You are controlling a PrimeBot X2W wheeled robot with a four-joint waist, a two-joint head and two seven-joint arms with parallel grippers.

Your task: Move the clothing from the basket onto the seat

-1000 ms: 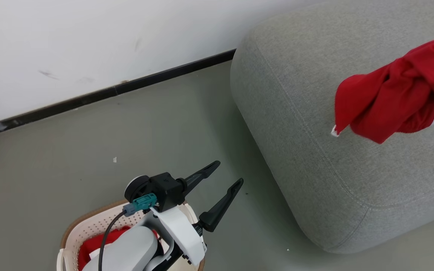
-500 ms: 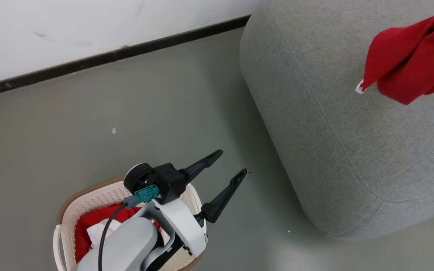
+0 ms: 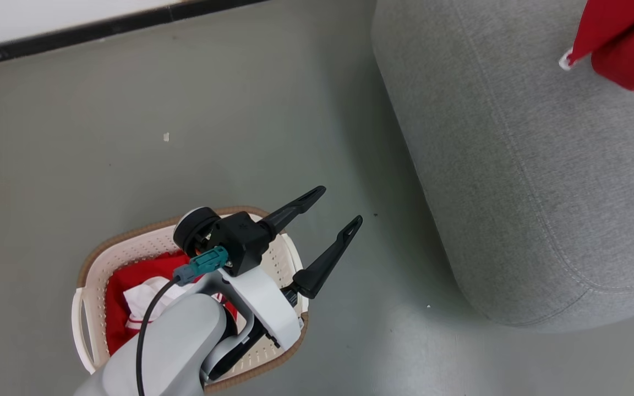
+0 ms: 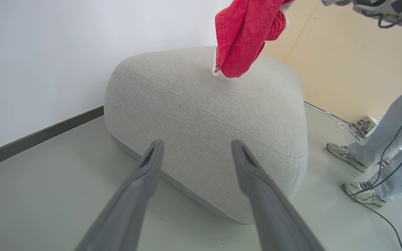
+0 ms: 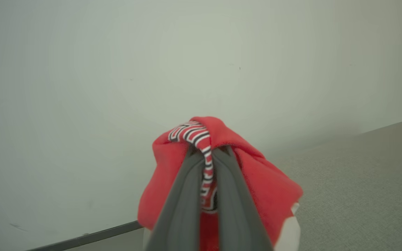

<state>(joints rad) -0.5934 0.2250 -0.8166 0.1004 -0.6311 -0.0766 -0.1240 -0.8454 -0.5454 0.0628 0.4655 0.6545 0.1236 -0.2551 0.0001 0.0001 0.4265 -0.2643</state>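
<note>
My right gripper (image 5: 209, 150) clamped on red garment (image 4: 243, 38), dangling over seat (image 4: 204, 104), far right. Soft, light, floppy: grab bunched fold. Left gripper (image 3: 340, 204) wide, empty, above basket (image 3: 130, 242); more clothing (image 3: 116, 308) inside.

Left gripper (image 3: 340, 204) fingers spread wide, right gripper (image 5: 209, 150) clamped on clothing (image 5: 257, 174)

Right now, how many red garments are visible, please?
2. One garment hangs from the right gripper above the grey fabric seat; another lies in the cream perforated basket, perhaps covering others.
</note>
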